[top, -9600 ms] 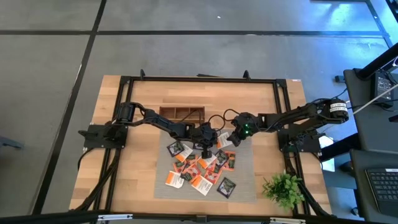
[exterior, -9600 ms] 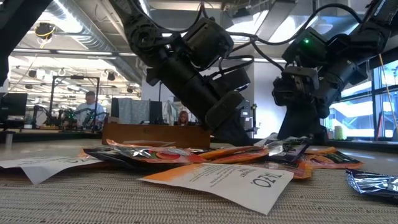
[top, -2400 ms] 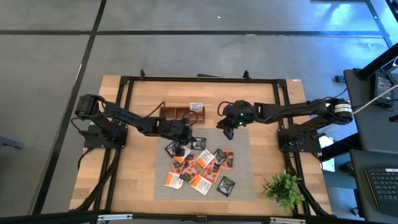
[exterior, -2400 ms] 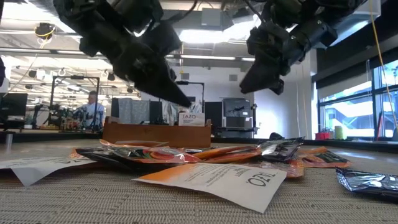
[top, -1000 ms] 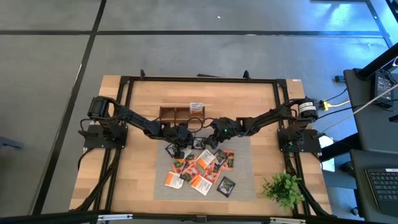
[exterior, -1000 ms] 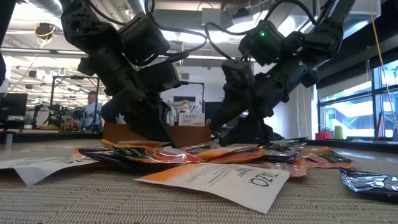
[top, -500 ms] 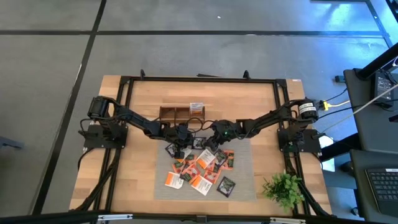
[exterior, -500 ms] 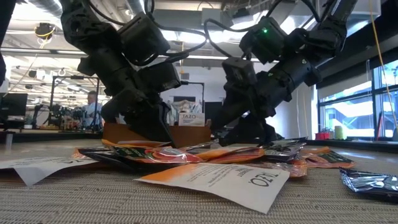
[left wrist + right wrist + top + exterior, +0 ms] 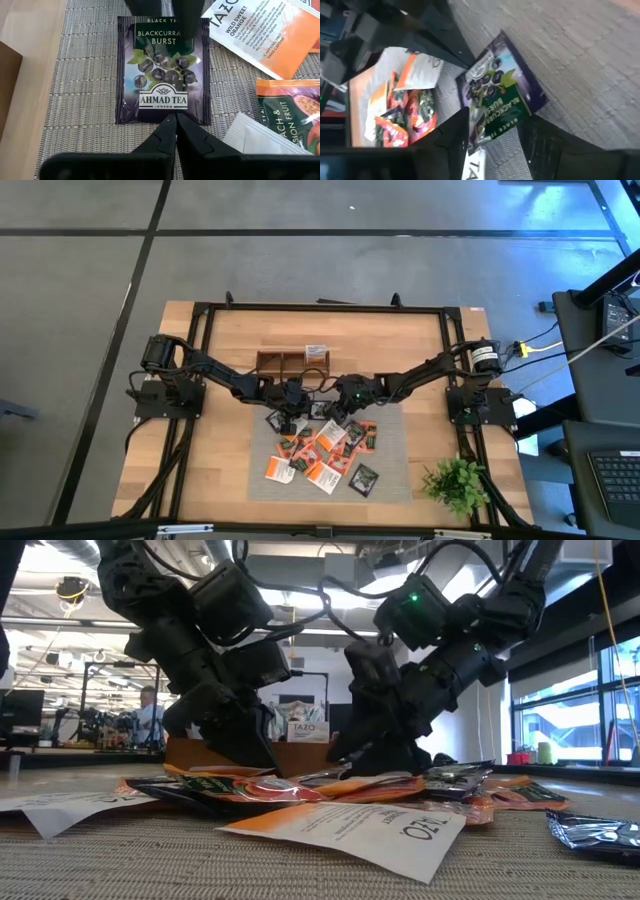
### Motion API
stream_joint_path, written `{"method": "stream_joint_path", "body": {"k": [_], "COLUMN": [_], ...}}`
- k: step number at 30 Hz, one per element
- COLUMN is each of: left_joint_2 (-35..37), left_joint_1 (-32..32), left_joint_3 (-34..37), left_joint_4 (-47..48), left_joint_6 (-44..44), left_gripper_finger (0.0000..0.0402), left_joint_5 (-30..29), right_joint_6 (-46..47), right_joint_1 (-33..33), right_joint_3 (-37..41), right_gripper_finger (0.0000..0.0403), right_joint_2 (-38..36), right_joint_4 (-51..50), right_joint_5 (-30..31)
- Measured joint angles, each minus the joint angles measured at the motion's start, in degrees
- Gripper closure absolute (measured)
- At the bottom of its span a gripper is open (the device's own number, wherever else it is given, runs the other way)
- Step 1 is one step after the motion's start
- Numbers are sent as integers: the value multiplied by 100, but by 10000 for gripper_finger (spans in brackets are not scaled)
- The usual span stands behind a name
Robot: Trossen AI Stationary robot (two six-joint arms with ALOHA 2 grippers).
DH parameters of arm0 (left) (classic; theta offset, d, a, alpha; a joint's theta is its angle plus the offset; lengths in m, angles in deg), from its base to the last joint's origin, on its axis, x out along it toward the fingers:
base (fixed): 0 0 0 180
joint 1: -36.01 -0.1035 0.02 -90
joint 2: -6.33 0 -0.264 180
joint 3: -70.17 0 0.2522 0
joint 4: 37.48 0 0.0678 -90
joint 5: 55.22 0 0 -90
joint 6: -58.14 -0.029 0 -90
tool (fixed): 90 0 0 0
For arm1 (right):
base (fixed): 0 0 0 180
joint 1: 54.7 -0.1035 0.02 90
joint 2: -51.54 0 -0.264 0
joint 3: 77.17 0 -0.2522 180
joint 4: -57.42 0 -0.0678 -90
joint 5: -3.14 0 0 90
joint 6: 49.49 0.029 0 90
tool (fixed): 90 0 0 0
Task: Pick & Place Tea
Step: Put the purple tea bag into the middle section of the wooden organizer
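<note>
Several tea sachets (image 9: 325,450), orange, white and dark, lie in a loose heap on the grey mat. One dark blackcurrant sachet (image 9: 162,75) lies flat on the mat between my two grippers. My left gripper (image 9: 175,120) is shut, with its tip at that sachet's bottom edge. My right gripper (image 9: 495,120) comes from the opposite side. It is open, with its fingers (image 9: 187,17) at the sachet's top edge. The wooden tray (image 9: 272,361) stands behind the heap, and a white sachet (image 9: 316,352) stands upright in its right compartment. My left gripper rests its shut fingertips on the middle of the dark sachet's bottom edge (image 9: 170,116), slanting down from the table's left. The sachet lies flat on the mat. My right gripper's fingers stand over the sachet's top edge (image 9: 482,120); I cannot tell whether they touch it.
The heap spreads toward the table's near edge from both grippers. A small green plant (image 9: 455,482) stands at the near right corner. A black frame (image 9: 320,308) runs round the table. In the low view a person (image 9: 145,715) sits far off in the room.
</note>
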Motion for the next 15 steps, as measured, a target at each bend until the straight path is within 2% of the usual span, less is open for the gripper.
{"method": "stream_joint_path", "body": {"k": [15], "left_joint_2": [0], "left_joint_1": [0], "left_joint_3": [0], "left_joint_4": [0], "left_joint_6": [17], "left_gripper_finger": [393], "left_joint_5": [1], "right_joint_6": [-169], "right_joint_1": [3], "right_joint_3": [-5], "right_gripper_finger": [367], "right_joint_2": [0], "right_joint_4": [-112], "right_joint_5": [-49]}}
